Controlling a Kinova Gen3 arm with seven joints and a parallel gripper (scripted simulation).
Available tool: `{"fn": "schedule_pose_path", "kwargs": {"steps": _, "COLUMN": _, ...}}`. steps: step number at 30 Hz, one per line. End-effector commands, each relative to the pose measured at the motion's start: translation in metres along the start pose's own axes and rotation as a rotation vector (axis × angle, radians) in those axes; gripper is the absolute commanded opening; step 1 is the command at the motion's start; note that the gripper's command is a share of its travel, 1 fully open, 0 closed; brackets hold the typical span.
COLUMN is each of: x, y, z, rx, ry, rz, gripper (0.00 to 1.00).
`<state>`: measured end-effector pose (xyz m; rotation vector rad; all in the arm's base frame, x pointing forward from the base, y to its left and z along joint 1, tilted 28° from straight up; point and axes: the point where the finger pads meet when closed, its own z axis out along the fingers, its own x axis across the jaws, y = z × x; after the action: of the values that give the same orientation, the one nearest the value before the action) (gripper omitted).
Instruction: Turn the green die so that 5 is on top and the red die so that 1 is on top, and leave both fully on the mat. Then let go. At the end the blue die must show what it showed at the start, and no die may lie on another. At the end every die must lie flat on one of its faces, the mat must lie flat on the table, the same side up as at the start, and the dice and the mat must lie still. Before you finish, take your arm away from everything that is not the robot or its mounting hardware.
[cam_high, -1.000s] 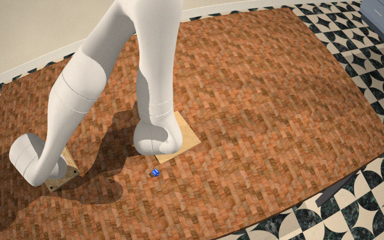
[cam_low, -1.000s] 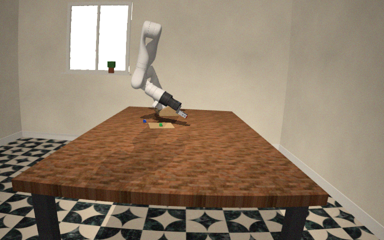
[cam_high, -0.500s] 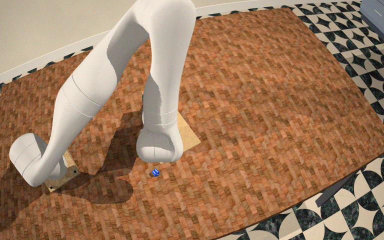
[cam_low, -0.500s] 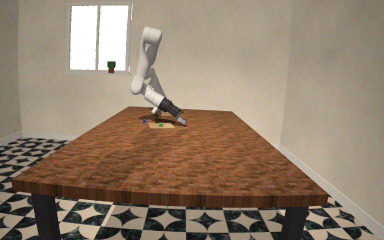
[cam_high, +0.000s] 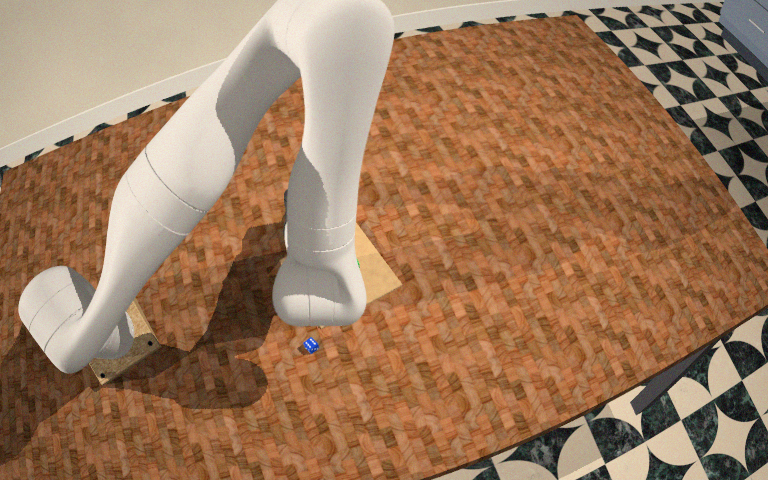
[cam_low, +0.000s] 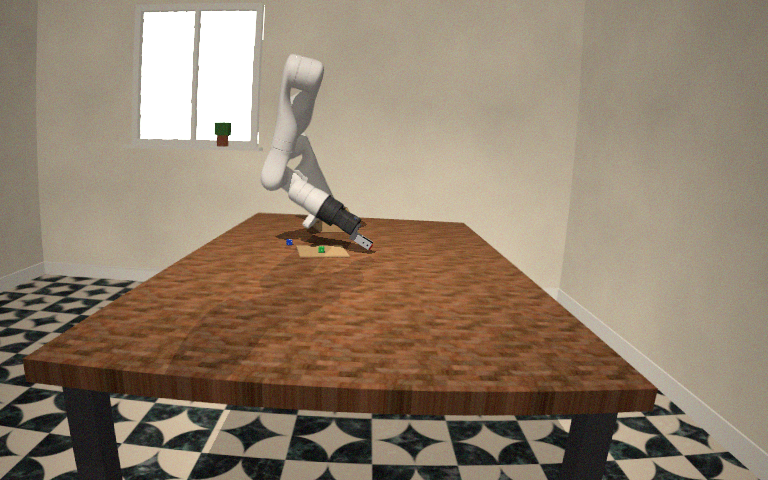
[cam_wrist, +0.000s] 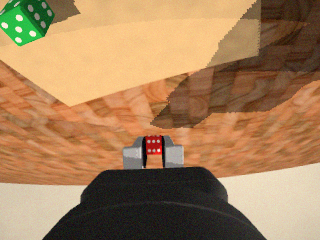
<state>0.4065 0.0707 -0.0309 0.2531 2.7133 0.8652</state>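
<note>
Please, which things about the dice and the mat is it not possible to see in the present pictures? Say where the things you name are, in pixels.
- Top view: the arm hides the red die, the gripper and most of the mat (cam_high: 378, 277) (cam_low: 308, 252) (cam_wrist: 125, 47).
- Exterior view: pips on the blue die (cam_high: 310, 345) (cam_low: 289, 242) are too small to read.
- Wrist view: the frame edge cuts off part of the green die (cam_high: 357, 263) (cam_low: 321, 249) (cam_wrist: 20, 25).

Green die (cam_high: 358, 263) (cam_low: 321, 249) (cam_wrist: 25, 20) mostly behind arm (cam_high: 334, 141) in top view, cut off at wrist view's edge.

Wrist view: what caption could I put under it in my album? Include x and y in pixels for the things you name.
Gripper (cam_low: 370, 247) (cam_wrist: 154, 147) clasping a red die (cam_wrist: 154, 145), with a green die (cam_low: 321, 249) (cam_wrist: 25, 21) sitting on the tan mat (cam_low: 308, 252) (cam_wrist: 125, 50).
</note>
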Motion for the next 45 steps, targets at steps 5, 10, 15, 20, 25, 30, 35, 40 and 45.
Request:
{"fn": "schedule_pose_path", "kwargs": {"steps": 5, "x": -0.0002, "y": 0.0008, "z": -0.0001, "rx": -0.001, "ry": 0.000, "rz": -0.001, "gripper": 0.34}}
{"fn": "schedule_pose_path", "kwargs": {"steps": 10, "x": -0.0002, "y": 0.0008, "z": -0.0001, "rx": -0.001, "ry": 0.000, "rz": -0.001, "gripper": 0.34}}
{"fn": "schedule_pose_path", "kwargs": {"steps": 15, "x": -0.0002, "y": 0.0008, "z": -0.0001, "rx": -0.001, "ry": 0.000, "rz": -0.001, "gripper": 0.34}}
{"fn": "schedule_pose_path", "kwargs": {"steps": 20, "x": -0.0002, "y": 0.0008, "z": -0.0001, "rx": -0.001, "ry": 0.000, "rz": -0.001, "gripper": 0.34}}
{"fn": "schedule_pose_path", "kwargs": {"steps": 25, "x": -0.0002, "y": 0.0006, "z": 0.0000, "rx": -0.001, "ry": 0.000, "rz": -0.001, "gripper": 0.34}}
{"fn": "schedule_pose_path", "kwargs": {"steps": 30, "x": -0.0002, "y": -0.0009, "z": 0.0008, "rx": -0.001, "ry": 0.000, "rz": -0.001, "gripper": 0.34}}
{"fn": "schedule_pose_path", "kwargs": {"steps": 35, "x": -0.0002, "y": -0.0038, "z": 0.0023, "rx": -0.001, "ry": 0.000, "rz": -0.001, "gripper": 0.34}}
{"fn": "schedule_pose_path", "kwargs": {"steps": 40, "x": -0.0002, "y": -0.0063, "z": 0.0037, "rx": -0.001, "ry": 0.000, "rz": -0.001, "gripper": 0.34}}
{"fn": "schedule_pose_path", "kwargs": {"steps": 45, "x": -0.0002, "y": -0.0083, "z": 0.0048, "rx": -0.001, "ry": 0.000, "rz": -0.001, "gripper": 0.34}}
